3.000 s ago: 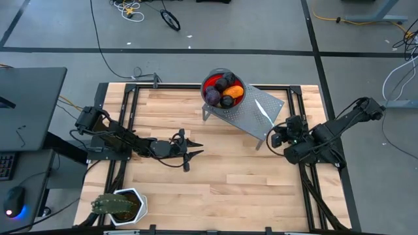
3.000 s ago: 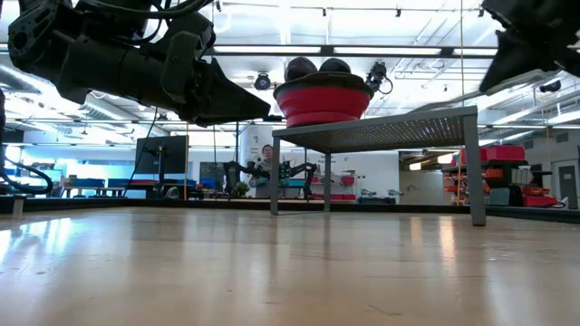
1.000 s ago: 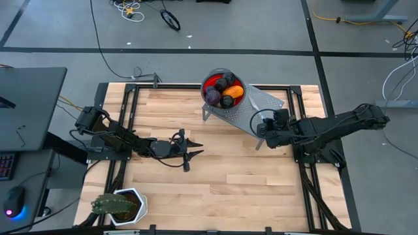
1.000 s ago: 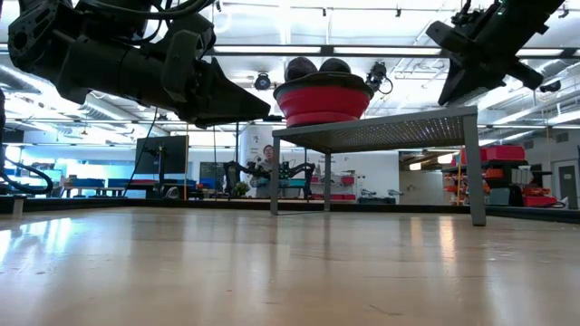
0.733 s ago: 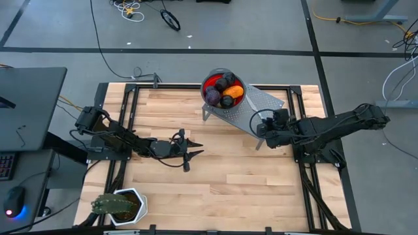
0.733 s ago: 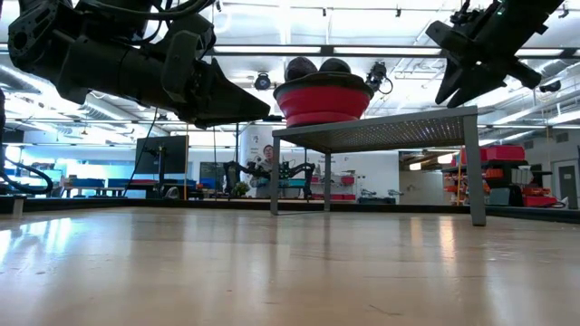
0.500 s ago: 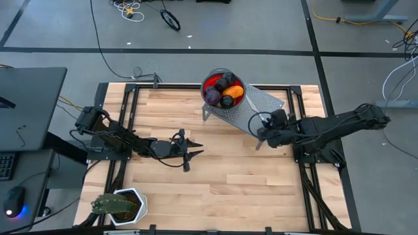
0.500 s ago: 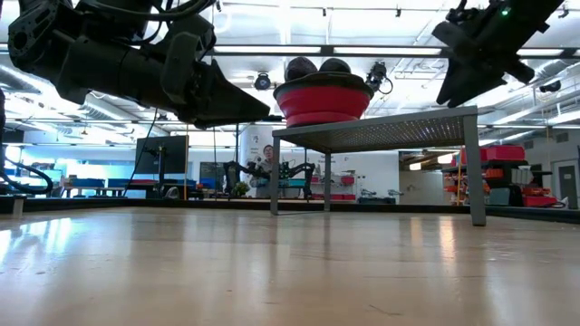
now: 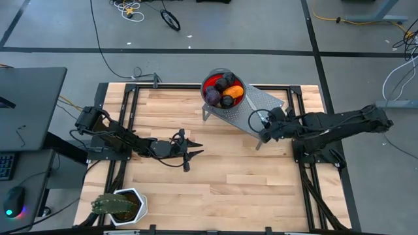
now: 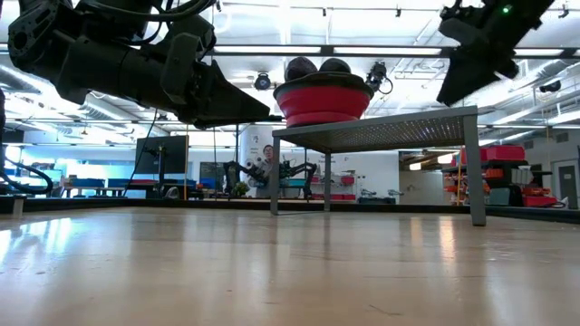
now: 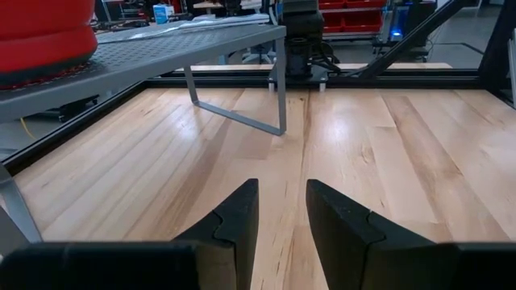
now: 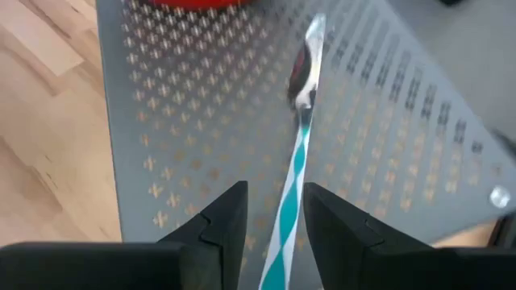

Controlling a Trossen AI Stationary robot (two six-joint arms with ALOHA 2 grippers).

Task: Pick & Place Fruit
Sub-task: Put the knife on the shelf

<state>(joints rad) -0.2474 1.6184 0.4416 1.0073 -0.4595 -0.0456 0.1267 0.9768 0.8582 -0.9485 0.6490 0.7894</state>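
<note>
2 arms over a wooden tabletop (image 9: 215, 176), which carries a perforated grey metal rack (image 9: 251, 114) on legs at the back. Left arm waits low over the tabletop, well apart from the rack; left gripper (image 9: 191, 154) has its fingers parted by a narrow gap, nothing between them. Right arm reaches in over the rack's near corner; right gripper (image 12: 274, 217) straddles the teal-striped handle of a knife (image 12: 300, 137) lying flat on the rack. Its fingers stand apart on either side of the handle; whether they press it, cannot tell.

1 red bowl (image 9: 210, 83) sits on the rack's far end, well apart from the right gripper. Fruit (image 9: 224, 90) heaped inside: dark purple and orange pieces visible from above, 2 dark tops showing over the rim in the low view.

Handling, by judgement: the fruit looks like small rounded toy pieces, likely light and rigid, smooth-skinned, so prone to rolling or squirting out of a pinch. Best taken from above, 1 top piece at a time, fingers across the widest part. Piled pieces may shift when a neighbour is lifted. The bowl may slide on the metal if nudged.
</note>
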